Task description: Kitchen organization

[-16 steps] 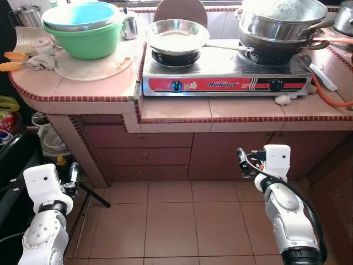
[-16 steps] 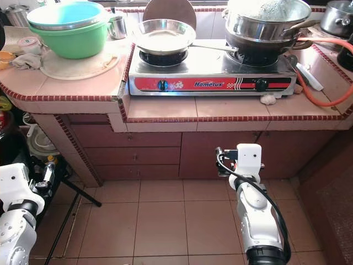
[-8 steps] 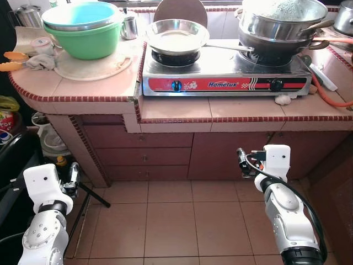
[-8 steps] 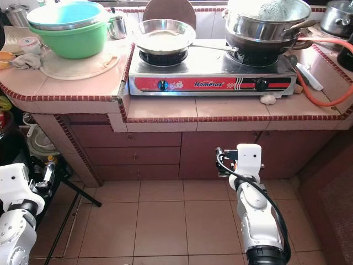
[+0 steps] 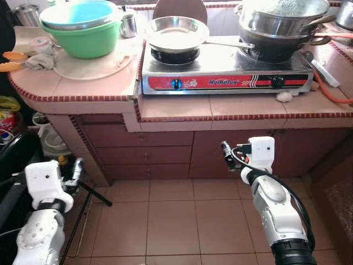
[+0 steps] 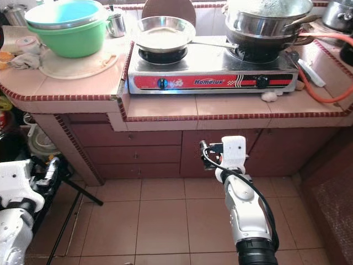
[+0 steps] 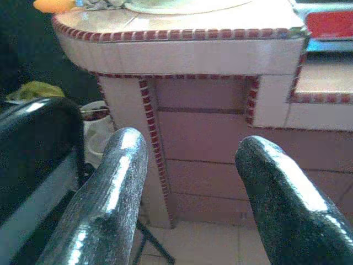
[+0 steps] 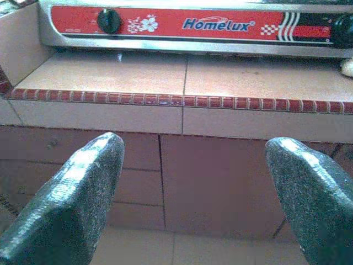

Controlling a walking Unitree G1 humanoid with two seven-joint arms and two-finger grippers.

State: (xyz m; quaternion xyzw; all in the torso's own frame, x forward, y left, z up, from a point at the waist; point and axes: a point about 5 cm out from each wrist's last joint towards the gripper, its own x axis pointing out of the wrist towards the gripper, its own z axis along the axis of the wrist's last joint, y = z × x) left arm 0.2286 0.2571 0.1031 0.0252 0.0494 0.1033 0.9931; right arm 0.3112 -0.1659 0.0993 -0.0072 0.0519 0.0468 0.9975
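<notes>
Low in the frame, the right gripper (image 8: pixel 193 193) is spread wide and holds nothing, below the stove (image 5: pixel 220 74). At lower left, the left gripper (image 7: pixel 190 187) is spread too.

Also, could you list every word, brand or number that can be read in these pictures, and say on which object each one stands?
"Homelux": white letters on the red front panel of the gas stove, between its two black knobs, beside a small flower print.
The red packet at the far left below the counter carries print that is too small and blurred to read.
No other text can be read.
</notes>
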